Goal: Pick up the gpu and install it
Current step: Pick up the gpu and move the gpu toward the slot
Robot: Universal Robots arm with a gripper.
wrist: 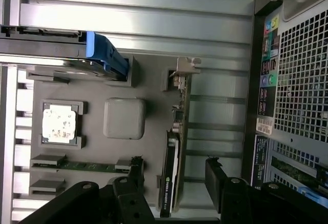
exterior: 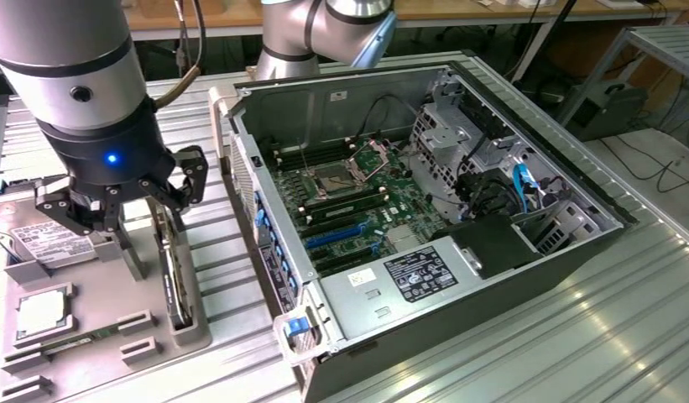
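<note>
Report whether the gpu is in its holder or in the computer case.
In its holder: the gpu stands on edge in a slot of the gray tray, outside the case, the open hand close by.

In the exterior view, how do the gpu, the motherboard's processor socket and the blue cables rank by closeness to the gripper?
1. gpu, standing on edge in the tray, just below the open gripper.
2. processor socket, inside the case, toward the exterior view's right.
3. blue cables, deeper in the case, farthest right.
</note>
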